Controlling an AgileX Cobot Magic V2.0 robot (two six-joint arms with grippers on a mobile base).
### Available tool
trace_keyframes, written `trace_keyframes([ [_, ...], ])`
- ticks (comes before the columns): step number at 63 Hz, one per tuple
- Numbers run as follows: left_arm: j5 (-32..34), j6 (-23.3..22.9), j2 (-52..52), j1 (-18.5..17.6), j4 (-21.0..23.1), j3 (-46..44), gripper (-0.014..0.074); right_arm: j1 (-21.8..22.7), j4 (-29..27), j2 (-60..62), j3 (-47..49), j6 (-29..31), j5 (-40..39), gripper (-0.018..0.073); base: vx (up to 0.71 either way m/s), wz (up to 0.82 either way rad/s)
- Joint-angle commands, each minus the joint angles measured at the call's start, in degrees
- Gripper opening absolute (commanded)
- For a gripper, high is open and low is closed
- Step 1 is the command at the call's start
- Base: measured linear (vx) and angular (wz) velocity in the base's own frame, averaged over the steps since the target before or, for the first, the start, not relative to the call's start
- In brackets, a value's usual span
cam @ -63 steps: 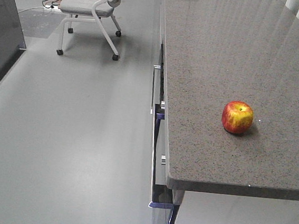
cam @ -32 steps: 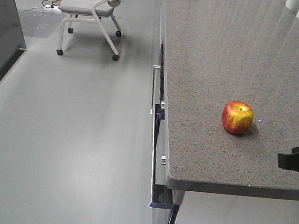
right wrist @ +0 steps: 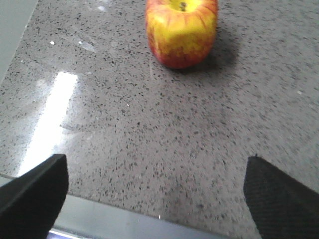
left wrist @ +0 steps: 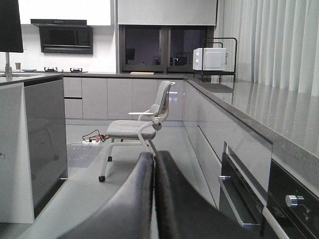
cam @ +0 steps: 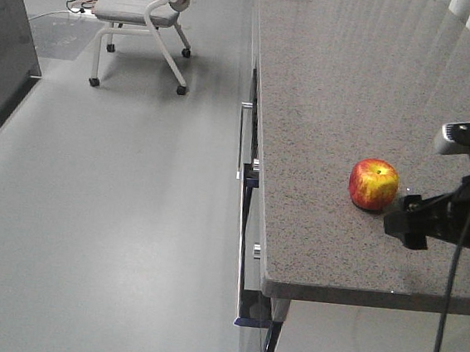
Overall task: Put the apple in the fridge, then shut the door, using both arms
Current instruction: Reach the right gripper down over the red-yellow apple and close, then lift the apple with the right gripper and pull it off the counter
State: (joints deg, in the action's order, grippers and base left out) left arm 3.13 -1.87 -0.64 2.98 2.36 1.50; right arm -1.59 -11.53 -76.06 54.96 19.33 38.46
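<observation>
Small round red apple with yellow streaks point(cam: 374, 185) sits upright, stem dimple up, on the grey speckled stone countertop point(cam: 351, 96), toward its near end and apart from the left edge. Nothing touches it. The black angular right gripper point(cam: 405, 226) hovers low over the stone just to the right of the apple and a little nearer, jaws spread wide and empty. In the right wrist view the apple point(right wrist: 182, 32) lies ahead of the gap, slightly right of centre, with bare stone between. The left gripper point(left wrist: 153, 199) is held above counter height, fingers pressed together on nothing, facing a grey wheeled chair point(left wrist: 137, 127). No fridge can be made out with certainty. Judged risks: the apple is round on a smooth, glossy surface, so an off-centre approach lets one fingertip strike first and roll it left toward the edge and the floor. Jaws travelling this low may scrape the stone. A shallow grip below the widest girth may squeeze the apple out forward. The black cable point(cam: 447, 305) hanging from the right arm may catch the counter's near edge.
</observation>
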Motion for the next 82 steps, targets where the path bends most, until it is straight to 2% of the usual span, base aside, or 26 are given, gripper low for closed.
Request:
trace_keyframes([
  [1, 4.27, -0.57, -0.90, -0.09, 0.36, 1.59, -0.0006, 0.24, -2.53, -2.28, 4.14, 3.70, -2.10, 0.0690, 0.00, 0.00],
  [46, 4.27, -0.57, -0.90, -0.09, 0.36, 1.59, -0.0006, 0.24, -2.55, -26.19, 27.13, 4.80, -2.07, 0.0657, 0.00, 0.00],
  [68, 4.27, -0.57, -0.90, -0.09, 0.36, 1.59, -0.0006, 0.24, -2.78, -34.18, 33.53, 4.80, -2.02, 0.0631, 0.00, 0.00],
  [77, 4.27, -0.57, -0.90, -0.09, 0.36, 1.59, -0.0006, 0.24, -2.93, -35.36, 34.01, 4.66, -1.97, 0.0580, 0.00, 0.00],
  [82, 4.27, -0.57, -0.90, -0.09, 0.36, 1.59, -0.0006, 0.24, -2.93, -35.22, 34.01, 4.21, -1.80, 0.0510, 0.00, 0.00],
])
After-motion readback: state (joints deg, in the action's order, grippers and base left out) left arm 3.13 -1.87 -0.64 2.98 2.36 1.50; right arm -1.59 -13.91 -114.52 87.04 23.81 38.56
